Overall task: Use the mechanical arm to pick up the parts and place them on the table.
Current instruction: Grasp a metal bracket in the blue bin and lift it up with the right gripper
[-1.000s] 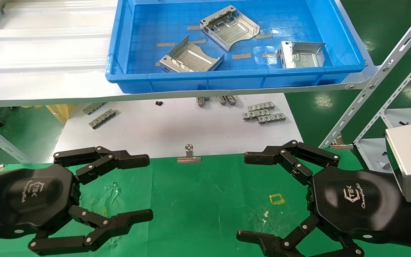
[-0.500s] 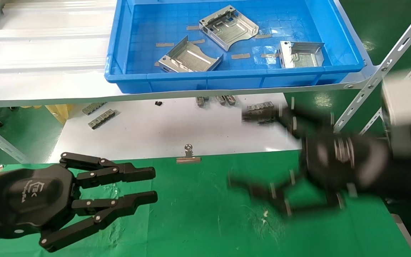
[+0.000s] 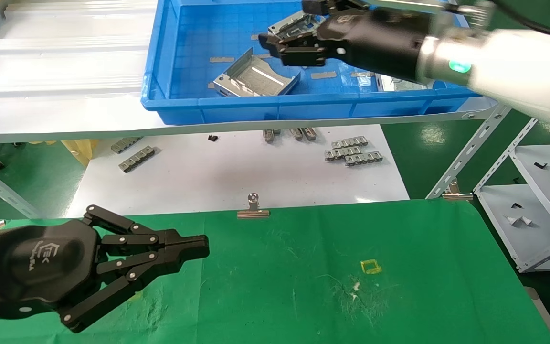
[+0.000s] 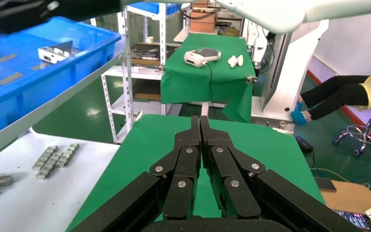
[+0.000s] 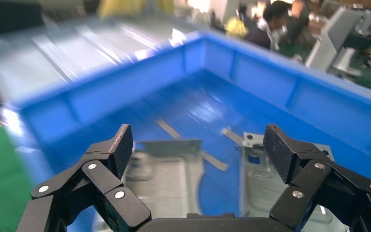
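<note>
Three silver sheet-metal parts lie in the blue bin (image 3: 299,107). The front-left part (image 3: 256,76) is in full view. The back part (image 3: 290,23) is partly covered by my right gripper (image 3: 288,29), which hovers open over it. The right part (image 3: 399,85) is mostly hidden behind the arm. In the right wrist view the right gripper (image 5: 198,145) is open and empty above two parts (image 5: 164,174) (image 5: 265,179). My left gripper (image 3: 203,246) is shut and empty low over the green table (image 3: 280,286), also shown in the left wrist view (image 4: 200,121).
A white board (image 3: 237,177) lies between the bin's shelf and the table, with small grey ridged strips (image 3: 351,154) on it. A binder clip (image 3: 253,208) sits on the table's far edge. A metal shelf frame (image 3: 494,114) stands at the right.
My right arm has swung up from the table and into the blue bin, still open. My left gripper has closed from open to shut and stayed in place.
</note>
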